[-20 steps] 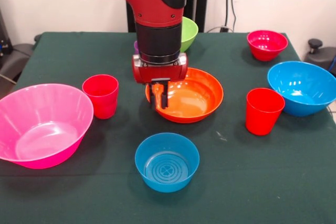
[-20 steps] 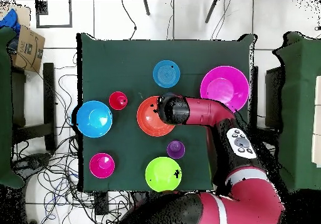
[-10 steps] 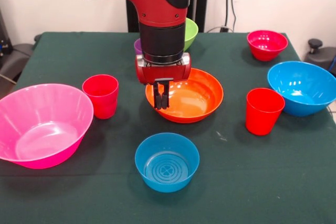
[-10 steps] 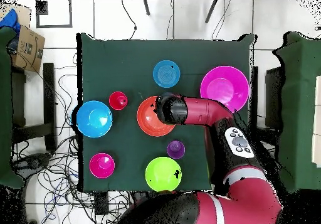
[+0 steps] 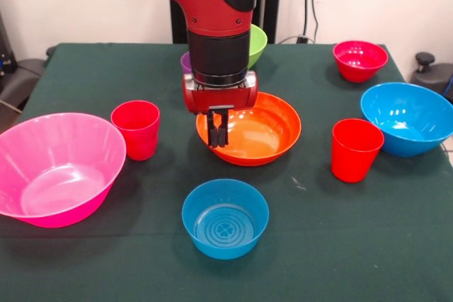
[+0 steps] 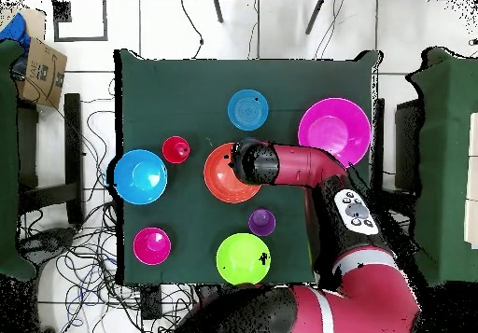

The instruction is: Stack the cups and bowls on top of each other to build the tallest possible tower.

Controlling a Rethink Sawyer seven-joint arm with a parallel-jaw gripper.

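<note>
My gripper point(image 5: 218, 136) hangs over the left rim of the orange bowl point(image 5: 262, 132) at the table's middle, its two dark fingers shut close together on that rim. In the overhead view the wrist covers the right edge of the orange bowl point(image 6: 224, 175) and hides the fingers. A small blue bowl point(image 5: 225, 218) sits alone in front of it. One red cup point(image 5: 136, 129) stands to the left, another red cup point(image 5: 356, 148) to the right. Only a sliver of the purple cup point(image 5: 185, 62) shows behind the arm; the purple cup point(image 6: 261, 222) shows whole from overhead. No tower stands.
A large pink bowl point(image 5: 56, 167) fills the front left. A large blue bowl point(image 5: 409, 118) sits at the right edge, a small red-magenta bowl point(image 5: 360, 59) behind it. The lime green bowl point(image 5: 255, 42) is at the back, behind the arm.
The wrist shifted slightly to the right a second ago, then stayed still. The orange bowl and the other pieces have not moved.
</note>
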